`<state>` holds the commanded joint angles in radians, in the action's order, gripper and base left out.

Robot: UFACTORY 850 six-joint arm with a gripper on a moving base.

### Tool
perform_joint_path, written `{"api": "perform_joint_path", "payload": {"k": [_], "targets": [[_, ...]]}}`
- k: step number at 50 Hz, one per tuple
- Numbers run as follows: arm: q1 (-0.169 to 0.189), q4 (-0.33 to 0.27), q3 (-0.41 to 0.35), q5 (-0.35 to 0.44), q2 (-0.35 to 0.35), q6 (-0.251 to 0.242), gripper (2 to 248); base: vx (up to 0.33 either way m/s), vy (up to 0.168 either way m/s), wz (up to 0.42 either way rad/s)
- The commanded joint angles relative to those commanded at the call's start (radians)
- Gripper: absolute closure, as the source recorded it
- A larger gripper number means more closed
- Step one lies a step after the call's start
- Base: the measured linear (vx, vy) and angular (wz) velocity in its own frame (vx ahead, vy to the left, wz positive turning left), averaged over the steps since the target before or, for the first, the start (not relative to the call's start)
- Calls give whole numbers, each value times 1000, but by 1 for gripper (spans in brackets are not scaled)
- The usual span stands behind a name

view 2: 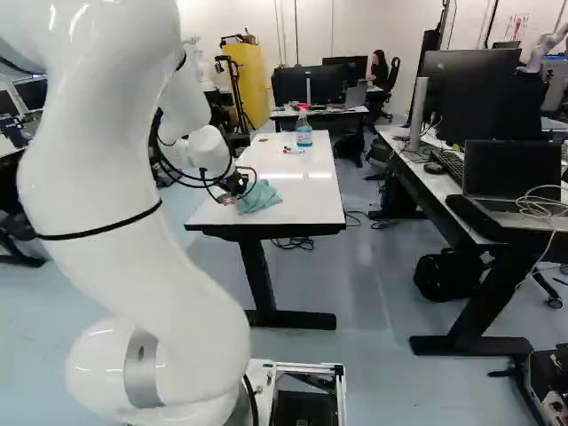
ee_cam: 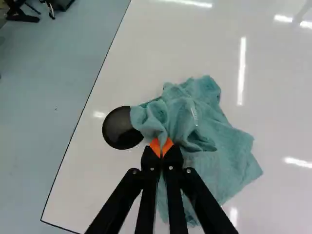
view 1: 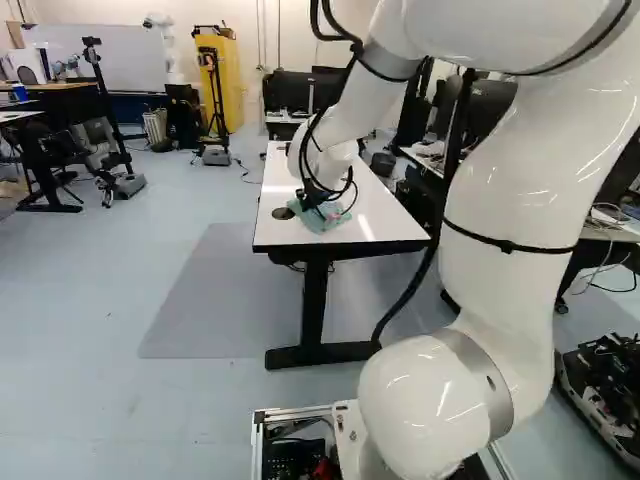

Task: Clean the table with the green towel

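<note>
My gripper (view 2: pixel 232 191) is low over the near end of the white table (view 2: pixel 311 206). In the wrist view the gripper (ee_cam: pixel 161 146) has its orange pads pinched together on a fold of the green towel (ee_cam: pixel 222 156). The crumpled cloth spreads over the tabletop under and around the fingers, most of it to one side. In the left base view the towel (view 1: pixel 328 219) lies near the table's left edge, partly hidden by the wrist. Part of it touches or overlaps a round black disc (ee_cam: pixel 117 130) in the tabletop.
Farther along the table stand a spray bottle (view 2: pixel 304 135) and some small items (view 2: pixel 291 150). A desk with a laptop (view 2: pixel 510 191) and monitors is on the right. Another robot (view 1: pixel 168 45) stands far back, and a tripod (view 1: pixel 216 105) near the yellow cabinet.
</note>
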<state>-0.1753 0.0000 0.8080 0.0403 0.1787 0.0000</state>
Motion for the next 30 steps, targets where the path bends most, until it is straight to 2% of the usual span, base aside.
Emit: {"api": "perform_joint_path", "payload": {"k": [30], "targets": [[101, 0, -27, 0, -23, 0, 226, 0, 0, 0]]}}
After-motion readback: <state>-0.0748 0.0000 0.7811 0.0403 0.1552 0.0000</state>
